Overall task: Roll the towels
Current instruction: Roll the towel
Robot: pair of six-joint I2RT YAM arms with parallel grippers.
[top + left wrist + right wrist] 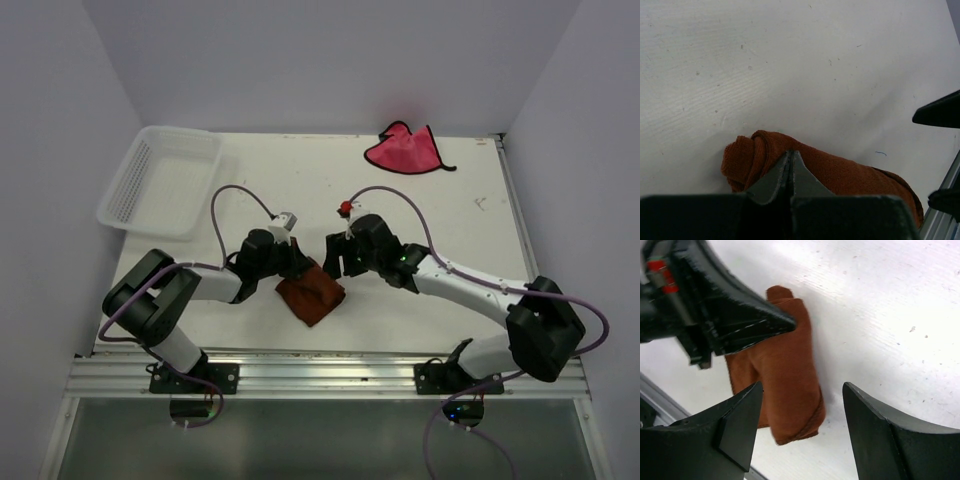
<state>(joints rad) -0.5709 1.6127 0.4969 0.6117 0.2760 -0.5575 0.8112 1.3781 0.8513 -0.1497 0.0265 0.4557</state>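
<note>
Rust towel (311, 294) not yet rolled, L tool (791, 153) closed.

Two arms on show: left arm (205, 285) and right arm (465, 283), white links between chunky black joints. Lilac cables (238, 187) loop off each, there's a red plug (346, 208) at the right wrist, and the jaws are black and wedge-shaped.
</note>
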